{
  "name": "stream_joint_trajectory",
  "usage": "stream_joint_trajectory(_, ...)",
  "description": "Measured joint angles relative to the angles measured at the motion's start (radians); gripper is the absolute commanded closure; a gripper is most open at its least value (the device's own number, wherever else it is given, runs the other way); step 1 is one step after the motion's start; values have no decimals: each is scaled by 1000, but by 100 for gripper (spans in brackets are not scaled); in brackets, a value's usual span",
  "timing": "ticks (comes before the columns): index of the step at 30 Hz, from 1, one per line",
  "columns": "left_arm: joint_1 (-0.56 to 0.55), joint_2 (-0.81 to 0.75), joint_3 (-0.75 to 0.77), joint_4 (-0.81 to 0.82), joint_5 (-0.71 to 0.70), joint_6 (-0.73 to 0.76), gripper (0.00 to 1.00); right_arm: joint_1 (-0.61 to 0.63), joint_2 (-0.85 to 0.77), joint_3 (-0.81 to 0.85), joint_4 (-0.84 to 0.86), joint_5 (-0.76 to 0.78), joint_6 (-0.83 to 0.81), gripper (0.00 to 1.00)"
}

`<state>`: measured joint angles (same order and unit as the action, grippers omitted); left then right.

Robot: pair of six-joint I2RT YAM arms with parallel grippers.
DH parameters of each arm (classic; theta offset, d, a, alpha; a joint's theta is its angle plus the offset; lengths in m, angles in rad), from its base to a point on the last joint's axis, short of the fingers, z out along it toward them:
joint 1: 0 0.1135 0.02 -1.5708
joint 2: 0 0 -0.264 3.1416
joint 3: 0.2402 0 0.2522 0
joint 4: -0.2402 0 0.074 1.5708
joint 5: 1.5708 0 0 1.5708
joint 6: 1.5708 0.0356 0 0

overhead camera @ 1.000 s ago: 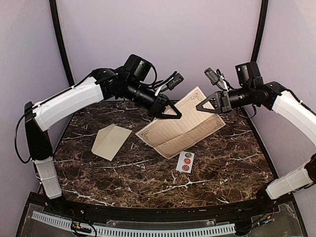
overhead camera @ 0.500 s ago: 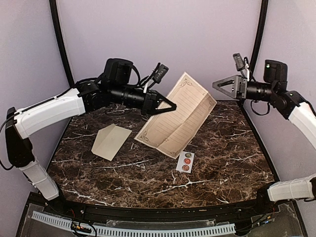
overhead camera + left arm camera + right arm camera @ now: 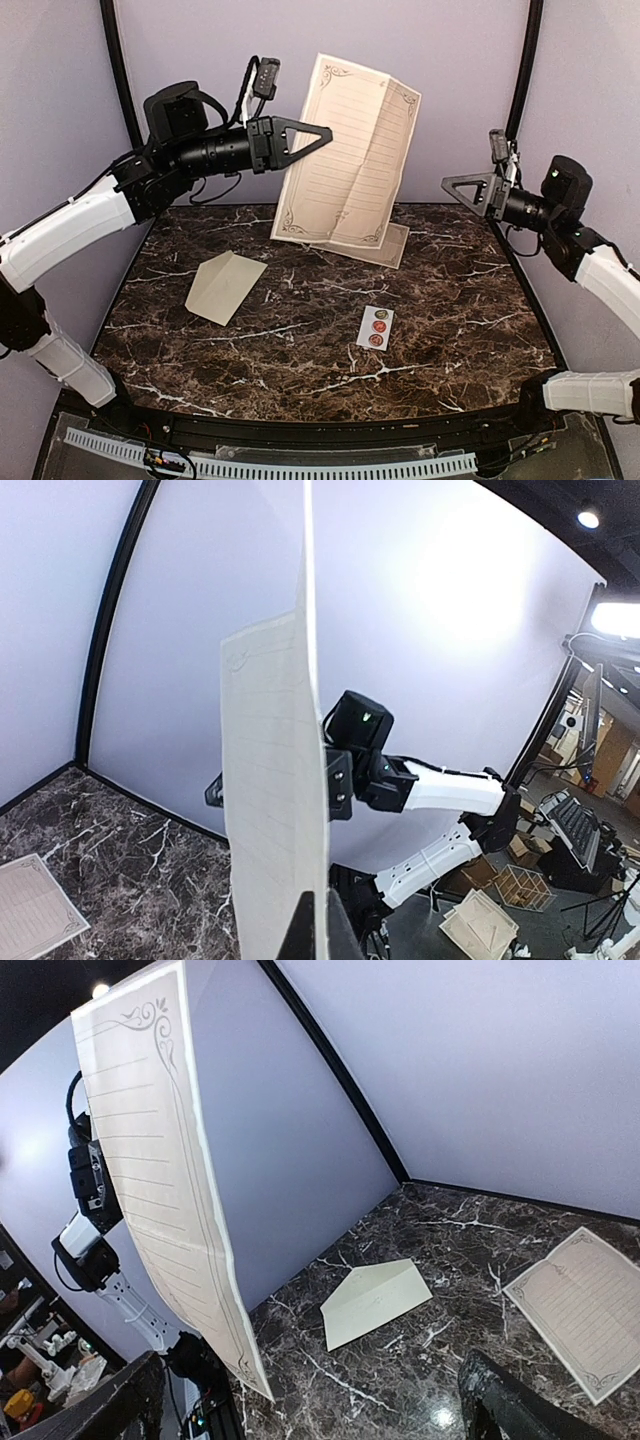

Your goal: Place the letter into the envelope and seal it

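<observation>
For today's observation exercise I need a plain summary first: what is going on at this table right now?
The left gripper is shut on the edge of a lined letter, holding it upright in the air over the back of the table. The right gripper stands open off to the right, touching nothing. The envelope lies flat on the left side, and the letter is not yet in it. A second sheet lies on the table behind the letter, and a sticker strip lies near the middle.

A white sticker strip (image 3: 375, 327) with round dots lies right of centre on the dark marble desk (image 3: 300, 330). A tan bordered sheet (image 3: 392, 246) lies flat near the far edge.
</observation>
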<state>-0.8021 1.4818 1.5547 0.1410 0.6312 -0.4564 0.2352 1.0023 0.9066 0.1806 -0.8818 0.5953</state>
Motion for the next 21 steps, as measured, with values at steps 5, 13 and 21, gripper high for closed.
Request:
stream_joint_trajectory(5,0,21,0,59,13,-43,100,5,-10,-138,178,-38,91,1)
stream_joint_trajectory(13,1,61,0,123,68,-86,100,90,-6,-169,317,-51,122,1)
stream_joint_trajectory(21,2,64,-2,150,106,-106,100,156,80,-168,388,-63,140,1)
